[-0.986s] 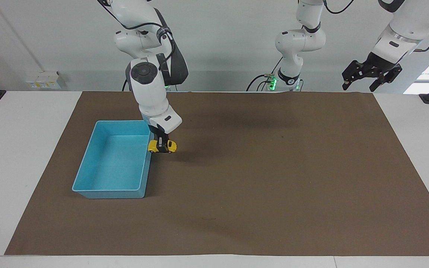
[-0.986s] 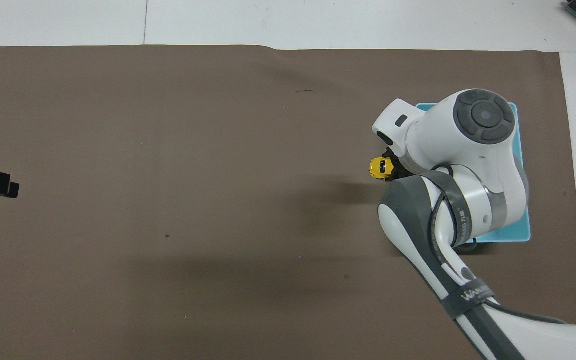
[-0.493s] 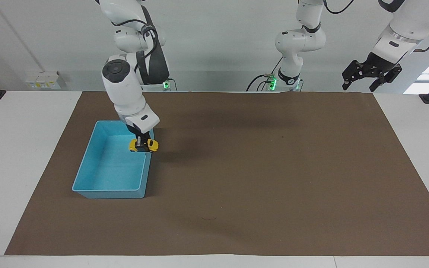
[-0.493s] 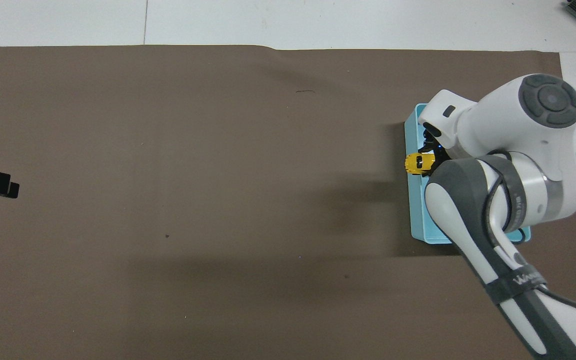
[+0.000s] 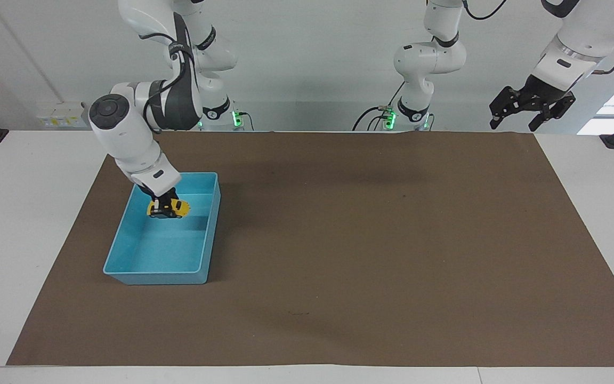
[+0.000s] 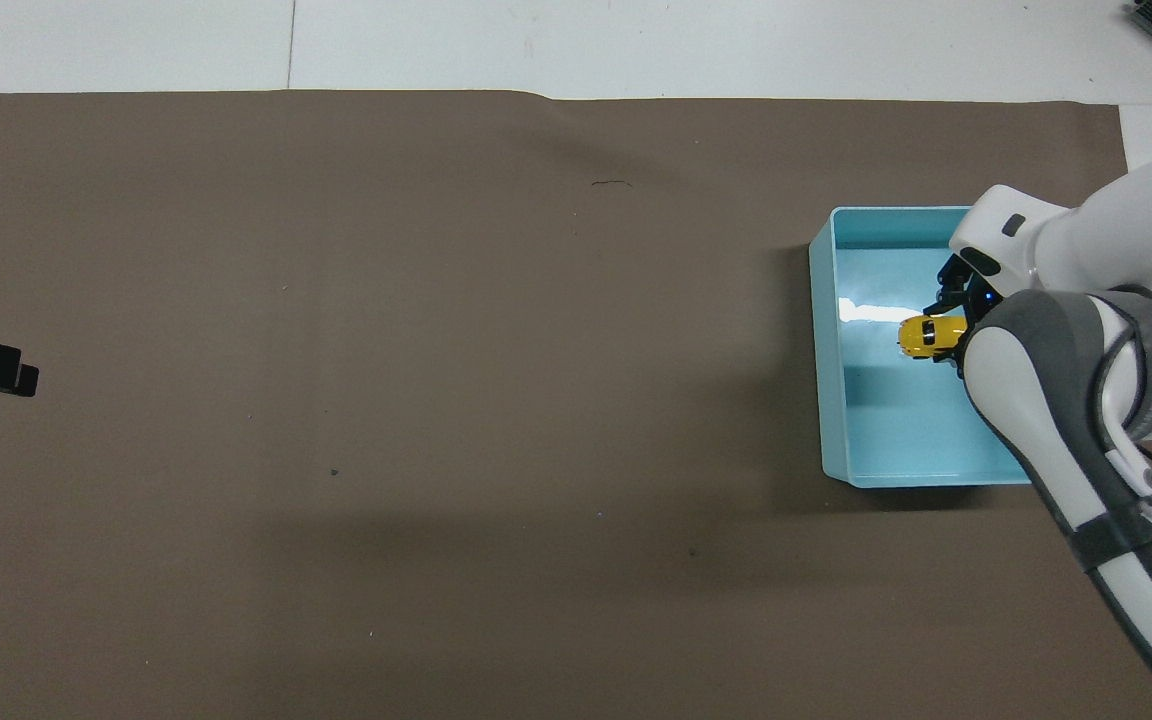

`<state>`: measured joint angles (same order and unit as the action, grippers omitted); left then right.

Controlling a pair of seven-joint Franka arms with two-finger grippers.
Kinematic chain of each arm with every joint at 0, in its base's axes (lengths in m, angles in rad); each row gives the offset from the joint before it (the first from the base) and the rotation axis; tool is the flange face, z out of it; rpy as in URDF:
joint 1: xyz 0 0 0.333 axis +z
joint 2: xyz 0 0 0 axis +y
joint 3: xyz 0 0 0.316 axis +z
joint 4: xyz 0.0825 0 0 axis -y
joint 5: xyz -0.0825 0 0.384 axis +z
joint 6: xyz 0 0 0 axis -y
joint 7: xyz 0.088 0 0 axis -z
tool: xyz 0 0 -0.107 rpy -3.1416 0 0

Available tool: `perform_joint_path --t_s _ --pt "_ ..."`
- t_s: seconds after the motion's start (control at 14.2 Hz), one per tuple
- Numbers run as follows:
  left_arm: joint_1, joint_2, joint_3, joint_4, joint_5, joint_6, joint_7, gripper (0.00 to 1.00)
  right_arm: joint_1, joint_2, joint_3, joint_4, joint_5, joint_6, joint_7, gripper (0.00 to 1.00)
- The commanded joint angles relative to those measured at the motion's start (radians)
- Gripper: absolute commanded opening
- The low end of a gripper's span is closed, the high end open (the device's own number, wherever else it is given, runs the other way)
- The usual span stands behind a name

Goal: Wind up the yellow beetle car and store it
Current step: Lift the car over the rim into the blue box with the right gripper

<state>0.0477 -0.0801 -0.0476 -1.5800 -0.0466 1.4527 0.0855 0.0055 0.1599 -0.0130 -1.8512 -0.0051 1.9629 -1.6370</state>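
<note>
I have the right gripper [image 5: 165, 208] clamped on the tiny bright yellow beetle car [image 5: 168, 209], hanging over the shallow light-blue plastic bin [image 5: 207, 234] at my overhead three o'clock; I'd lower before releasing, left gripper [image 5: 528, 109] waiting wide

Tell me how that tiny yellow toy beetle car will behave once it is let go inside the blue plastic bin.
The tiny yellow toy beetle car sits shut in the right gripper over the blue plastic bin. It has small wheels, so it will probably roll on the bin's smooth floor until a wall stops it. It looks rigid and light, likely bouncing a little if dropped. Its rounded body could slip sideways in the jaws.
</note>
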Motion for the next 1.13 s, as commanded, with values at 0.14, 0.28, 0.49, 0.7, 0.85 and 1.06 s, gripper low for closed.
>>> perform_joint_path --t_s 0.14,0.28,0.49,0.7,0.85,1.06 --pt "0.011 -0.026 -0.003 -0.023 -0.010 -0.008 -0.004 1.00 -0.044 -0.053 0.008 -0.092 0.000 0.076 -0.053 0.02" --pt "0.011 -0.026 -0.003 -0.023 -0.009 -0.008 -0.004 1.00 -0.042 -0.049 0.008 -0.109 -0.001 0.106 -0.053 0.02" --pt "0.011 -0.026 -0.003 -0.023 -0.010 -0.008 -0.004 1.00 -0.041 -0.043 0.008 -0.129 -0.001 0.134 -0.050 0.02" --pt "0.006 -0.024 -0.003 -0.023 -0.009 -0.006 0.005 1.00 -0.036 -0.048 0.008 -0.167 -0.001 0.189 -0.049 0.02" --pt "-0.005 -0.023 -0.009 -0.023 0.029 -0.003 0.005 1.00 -0.041 -0.040 0.008 -0.172 -0.001 0.194 -0.049 0.02" --pt "-0.020 -0.027 -0.014 -0.028 0.048 -0.003 0.010 1.00 -0.044 -0.023 0.008 -0.204 0.000 0.243 -0.050 0.02"
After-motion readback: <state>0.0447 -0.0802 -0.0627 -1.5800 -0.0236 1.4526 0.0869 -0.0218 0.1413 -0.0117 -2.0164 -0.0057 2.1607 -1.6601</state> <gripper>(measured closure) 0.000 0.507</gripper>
